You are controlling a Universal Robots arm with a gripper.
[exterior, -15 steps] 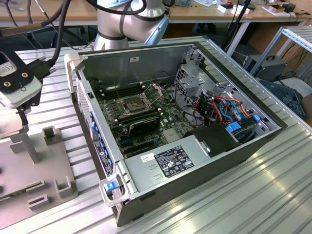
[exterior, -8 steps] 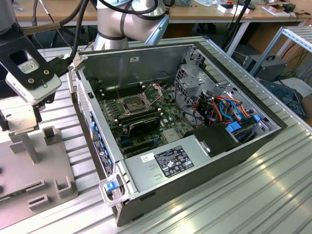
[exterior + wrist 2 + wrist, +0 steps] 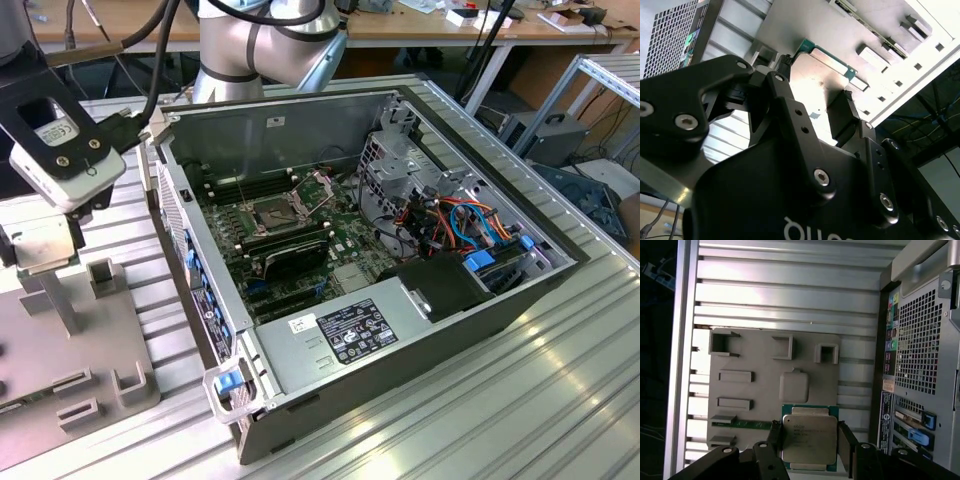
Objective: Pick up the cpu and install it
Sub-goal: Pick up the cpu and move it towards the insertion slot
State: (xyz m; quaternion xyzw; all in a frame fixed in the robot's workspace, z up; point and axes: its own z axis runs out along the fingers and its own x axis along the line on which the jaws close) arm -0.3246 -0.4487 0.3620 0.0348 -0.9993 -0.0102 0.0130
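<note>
Gripper (image 3: 810, 439) sits at the exterior view's left, over a grey fixture plate (image 3: 740, 360) on the ribbed metal bench (image 3: 500, 420). Fingers (image 3: 846, 442) are closed in on the cpu (image 3: 809, 437), one on each of two opposite edges. The cpu has a silver top and a green rim, and it is level. It hangs beside the plate's raised square pad (image 3: 794, 386), which is bare. In the second wrist view the cpu's green edge (image 3: 826, 54) shows between the fingers. There is print on the cpu top, too fine to make out.

The computer case (image 3: 300, 120) lies open in the middle of the exterior view, well apart from the cpu. Its socket (image 3: 275, 212) sits on the board with the metal frame (image 3: 318, 188) flipped up. A black-and-white label (image 3: 355, 330) is on the power supply, lower centre. Small stickers (image 3: 888, 375) are on the case's rear panel.
</note>
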